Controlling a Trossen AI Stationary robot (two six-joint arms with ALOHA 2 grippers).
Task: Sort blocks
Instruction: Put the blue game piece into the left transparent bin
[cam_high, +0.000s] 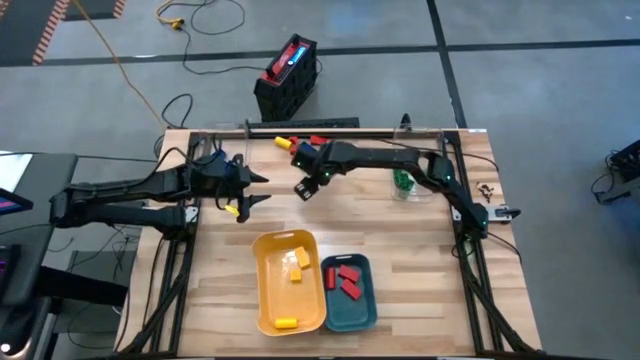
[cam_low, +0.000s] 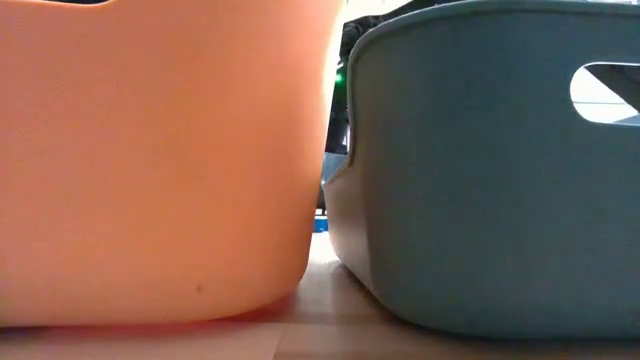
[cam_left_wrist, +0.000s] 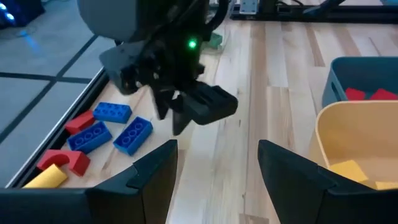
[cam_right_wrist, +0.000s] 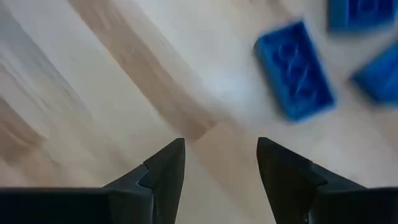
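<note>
Two trays sit side by side at the table's near edge: a yellow tray (cam_high: 262, 290) holding yellow blocks (cam_high: 296, 262) and a teal tray (cam_high: 365, 308) holding red blocks (cam_high: 347, 279). From table height their walls fill nearly the whole view and hide most of both arms. More blocks, blue (cam_left_wrist: 133, 134), red and yellow, lie along the far edge. The right gripper (cam_high: 306, 187) hangs over the bare wood beside them, fingers (cam_right_wrist: 163, 174) apart and empty, a blue block (cam_right_wrist: 295, 70) just ahead. The left gripper (cam_high: 258, 190) waits at the left side, its fingers (cam_left_wrist: 154, 176) also spread with nothing between them, facing the right gripper. A clear container (cam_high: 404, 182) with green inside stands under the right arm.
</note>
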